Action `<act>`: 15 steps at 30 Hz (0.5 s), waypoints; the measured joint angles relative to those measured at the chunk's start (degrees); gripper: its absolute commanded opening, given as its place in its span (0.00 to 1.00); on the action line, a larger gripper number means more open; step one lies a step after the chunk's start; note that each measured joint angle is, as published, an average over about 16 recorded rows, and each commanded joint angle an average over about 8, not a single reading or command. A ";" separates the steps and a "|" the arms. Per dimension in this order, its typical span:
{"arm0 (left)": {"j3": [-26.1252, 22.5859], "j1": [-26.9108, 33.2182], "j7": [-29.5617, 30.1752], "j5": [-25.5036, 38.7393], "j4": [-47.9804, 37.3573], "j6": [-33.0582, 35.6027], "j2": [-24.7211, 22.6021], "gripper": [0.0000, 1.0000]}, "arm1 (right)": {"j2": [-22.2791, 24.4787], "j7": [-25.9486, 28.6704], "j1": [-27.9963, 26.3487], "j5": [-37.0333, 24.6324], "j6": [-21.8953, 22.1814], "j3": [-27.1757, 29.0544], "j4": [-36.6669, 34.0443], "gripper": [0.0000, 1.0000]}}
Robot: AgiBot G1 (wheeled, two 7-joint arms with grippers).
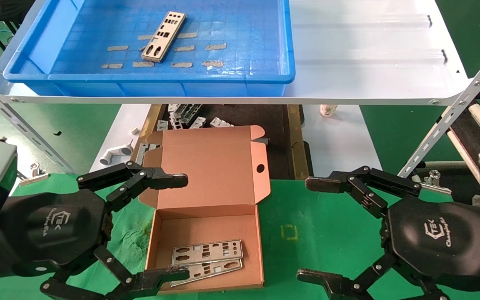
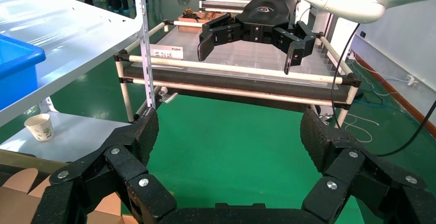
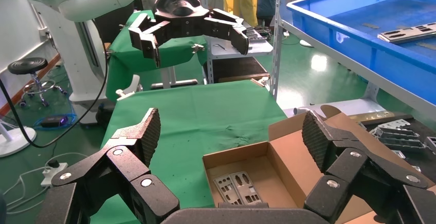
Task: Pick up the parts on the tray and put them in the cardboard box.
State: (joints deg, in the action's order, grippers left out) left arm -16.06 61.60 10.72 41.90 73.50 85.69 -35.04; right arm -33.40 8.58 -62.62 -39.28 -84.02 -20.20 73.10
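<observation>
1 part (image 1: pixel 163 36) on the tray (image 1: pixel 31 54), 2 parts (image 1: pixel 206 258) in the cardboard box (image 1: pixel 206 200); both grippers' fingers spread, empty.

- Bright, even overhead illumination in all three views; no dim zones.
- White shelf board (image 1: pixel 369 50): strong glare, surface detail washed out.
- Soft shadow under the shelf falls over the dark bench behind the cardboard box (image 1: pixel 211 196).
- Green floor (image 2: pixel 231 136) shows pale reflected sheen.
- Left gripper (image 1: pixel 173 227) fingers stay sharp near the frame edge.
- Wrist views: slight wide-angle stretch at the corners; backgrounds slightly soft.
</observation>
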 measured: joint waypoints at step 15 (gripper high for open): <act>0.00 0.00 0.00 0.00 0.00 0.00 0.00 1.00 | 0.00 0.00 0.00 0.00 0.00 0.00 0.00 1.00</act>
State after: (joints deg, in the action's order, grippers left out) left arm -16.06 61.60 10.72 41.90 73.50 85.69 -35.04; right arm -33.40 8.58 -62.62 -39.28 -84.02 -20.20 73.10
